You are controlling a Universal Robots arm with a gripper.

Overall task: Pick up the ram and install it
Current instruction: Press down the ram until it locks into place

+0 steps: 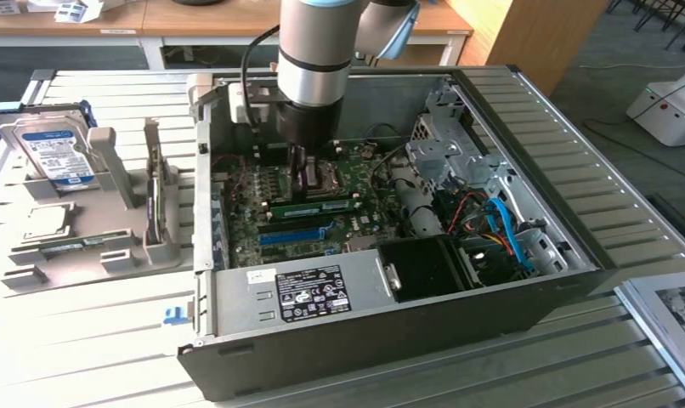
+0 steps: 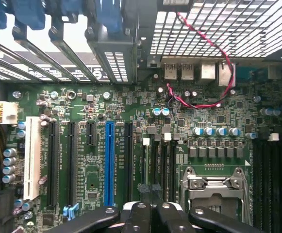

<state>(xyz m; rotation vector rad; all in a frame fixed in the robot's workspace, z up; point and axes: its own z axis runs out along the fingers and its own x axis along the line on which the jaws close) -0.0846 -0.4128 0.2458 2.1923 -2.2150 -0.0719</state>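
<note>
The pincer (image 2: 149,213) is pressed together, fingers meeting with no gap between them. In the exterior view the pincer (image 1: 306,183) points straight down into the open case (image 1: 569,195), because the board lies flat on the case floor and its slots can only be reached from above.

The ram (image 1: 314,206) is directly under the fingertips. It stands on its long edge with the sticker face towards the exterior view. It runs parallel to the blue slot (image 1: 291,235) and just beside it, on the socket side. I judge that it stands in a memory slot and that the closed fingers bear on its top edge rather than clamp it. I cannot tell whether they touch it, or whether it is fully seated.

In the wrist view the board runs outward from the fingers, with the blue slot (image 2: 109,160) on one side and the empty socket (image 2: 213,187) on the other. The narrow black slots between them line up with the pincer, which is consistent with a vertical approach.

The case lies on its side on the counter (image 1: 93,340), so the board faces upward. A grey stand (image 1: 121,183) is well apart at the exterior view's left and holds a hard drive (image 1: 53,153) upright.
</note>
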